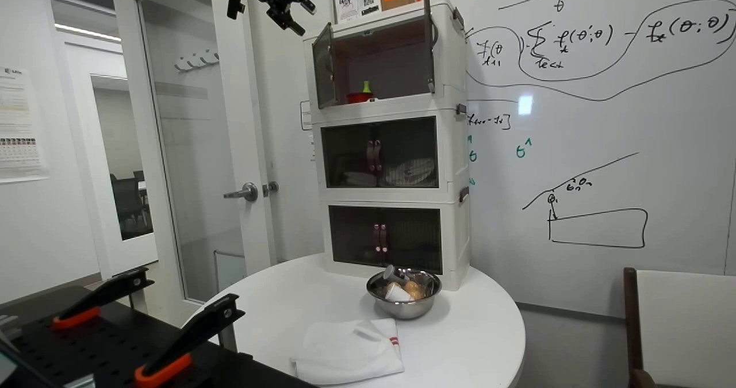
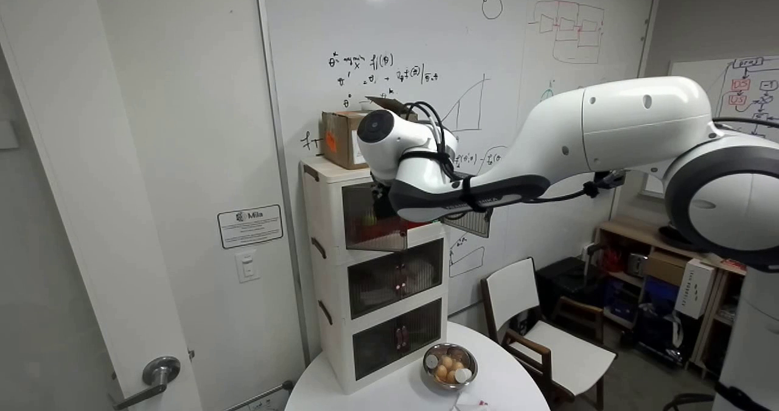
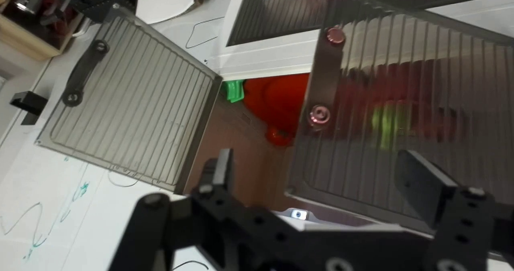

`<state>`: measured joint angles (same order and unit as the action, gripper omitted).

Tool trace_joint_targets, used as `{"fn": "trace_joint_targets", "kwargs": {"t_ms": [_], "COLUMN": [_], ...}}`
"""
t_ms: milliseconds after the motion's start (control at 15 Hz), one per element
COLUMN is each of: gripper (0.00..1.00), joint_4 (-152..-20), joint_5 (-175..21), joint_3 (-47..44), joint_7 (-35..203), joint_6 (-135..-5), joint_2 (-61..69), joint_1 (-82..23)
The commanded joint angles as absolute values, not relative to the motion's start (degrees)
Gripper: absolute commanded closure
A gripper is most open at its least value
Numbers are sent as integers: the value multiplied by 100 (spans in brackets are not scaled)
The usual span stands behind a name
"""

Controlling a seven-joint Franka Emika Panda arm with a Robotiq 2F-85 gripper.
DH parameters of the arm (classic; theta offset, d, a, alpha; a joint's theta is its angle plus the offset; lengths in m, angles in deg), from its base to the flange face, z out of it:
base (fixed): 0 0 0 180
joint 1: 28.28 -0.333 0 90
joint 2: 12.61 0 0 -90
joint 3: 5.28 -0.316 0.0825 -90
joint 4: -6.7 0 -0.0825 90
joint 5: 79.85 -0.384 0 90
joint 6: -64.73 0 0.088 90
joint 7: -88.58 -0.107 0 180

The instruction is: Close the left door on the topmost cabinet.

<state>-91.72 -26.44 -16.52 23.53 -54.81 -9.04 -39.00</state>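
Note:
The topmost cabinet (image 1: 454,49) is a white-framed unit at the top of the stack, with both doors ajar. The left door (image 1: 325,69) is a dark tinted panel swung partly outward; it shows in an exterior view (image 2: 372,237) and on the right of the wrist view (image 3: 349,170), which looks upside down. The right door (image 3: 132,102) is swung wide. My gripper (image 1: 305,19) is open and empty in front of the cabinet's upper left. In the wrist view its fingers (image 3: 321,160) are wide apart, one overlapping the left door; I cannot tell whether they touch. The arm mostly hides it in an exterior view.
A cardboard box (image 1: 376,0) stands on the cabinet. Red and green items, including a red pot (image 1: 359,97), sit inside. Two lower units have shut doors. A metal bowl (image 1: 404,304) and a white cloth (image 1: 348,350) lie on the round table (image 1: 489,342). A whiteboard is behind.

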Motion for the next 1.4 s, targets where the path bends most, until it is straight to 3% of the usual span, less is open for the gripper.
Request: {"fn": "trace_joint_targets", "kwargs": {"t_ms": [0, 333, 1333], "gripper": [0, 0, 0], "joint_4": [-8889, -8579, -7022], "joint_5": [-3628, -4793, -5445], "joint_3": [-1515, -1232, -621], "joint_7": [2725, 3214, 4207], "joint_6": [-6389, -7448, -7971], "joint_2": [-586, -95, 1279], "joint_1": [-3767, -3631, -3972]}}
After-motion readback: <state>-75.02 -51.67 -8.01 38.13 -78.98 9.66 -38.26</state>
